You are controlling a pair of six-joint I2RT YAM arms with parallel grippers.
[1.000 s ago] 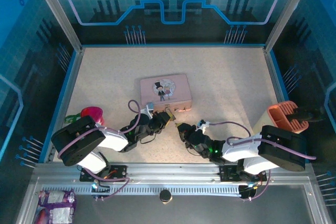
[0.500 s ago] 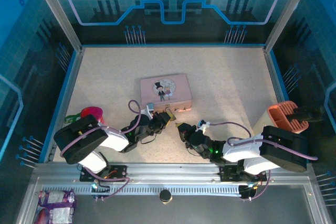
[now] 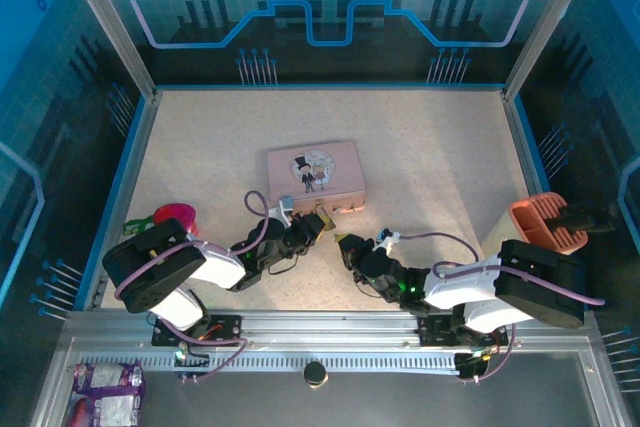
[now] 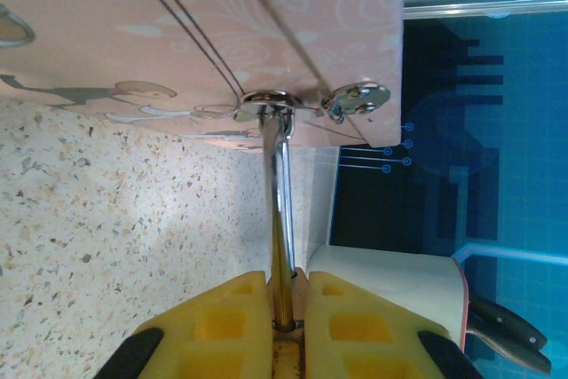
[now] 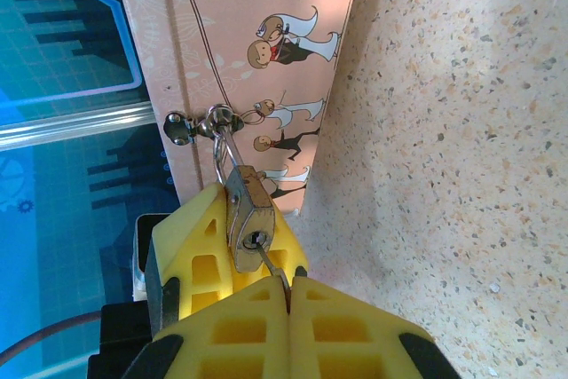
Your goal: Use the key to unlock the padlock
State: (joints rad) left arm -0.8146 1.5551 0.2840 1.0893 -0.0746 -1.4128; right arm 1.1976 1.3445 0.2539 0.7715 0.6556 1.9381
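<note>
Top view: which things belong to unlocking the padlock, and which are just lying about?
In the job: padlock; key; pink tin it hangs on; left tool holding the padlock; right tool holding the key.
Lying about: orange holder; red object; purple packet.

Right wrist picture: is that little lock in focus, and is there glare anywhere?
Right wrist: the padlock looks sharp and evenly lit. Left wrist: its silver shackle glints brightly. Top external: a paler light patch on the table.
</note>
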